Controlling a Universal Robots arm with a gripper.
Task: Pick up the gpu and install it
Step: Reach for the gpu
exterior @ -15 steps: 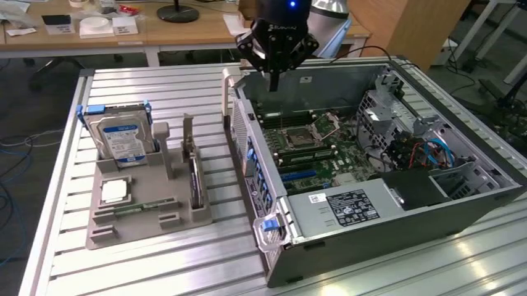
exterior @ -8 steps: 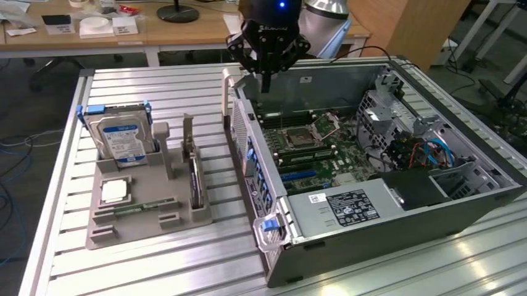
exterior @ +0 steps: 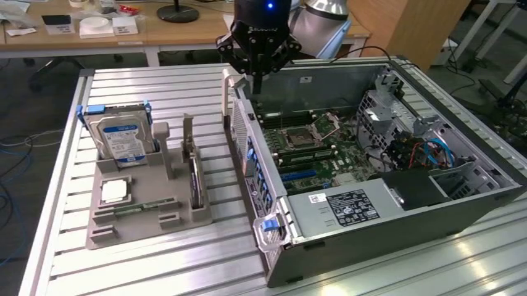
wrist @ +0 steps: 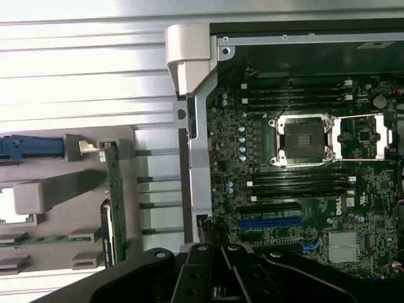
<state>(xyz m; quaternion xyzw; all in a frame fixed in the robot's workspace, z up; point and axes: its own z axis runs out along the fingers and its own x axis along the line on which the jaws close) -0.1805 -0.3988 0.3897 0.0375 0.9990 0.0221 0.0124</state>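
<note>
The gpu (exterior: pixel 194 180) is a thin dark card standing on edge in a slot of the grey holder tray (exterior: pixel 140 231), its metal bracket up at the far end. In the wrist view the gpu (wrist: pixel 115 196) appears as a narrow green-edged strip. My gripper (exterior: pixel 257 85) hangs above the far corner of the open computer case (exterior: pixel 371 216), to the exterior view's right of the tray and well apart from the card. Its fingers are shut with nothing between them. The gripper (wrist: pixel 221 278) sits over the motherboard (wrist: pixel 303 189) near the side wall.
On the tray, a silver hard drive (exterior: pixel 123 140) in a blue frame stands upright, with a processor (exterior: pixel 115 190) and a green memory stick (exterior: pixel 144 208) lying nearby. The case's side wall (exterior: pixel 247 154) rises between tray and motherboard. A desk with clutter (exterior: pixel 99 28) stands behind.
</note>
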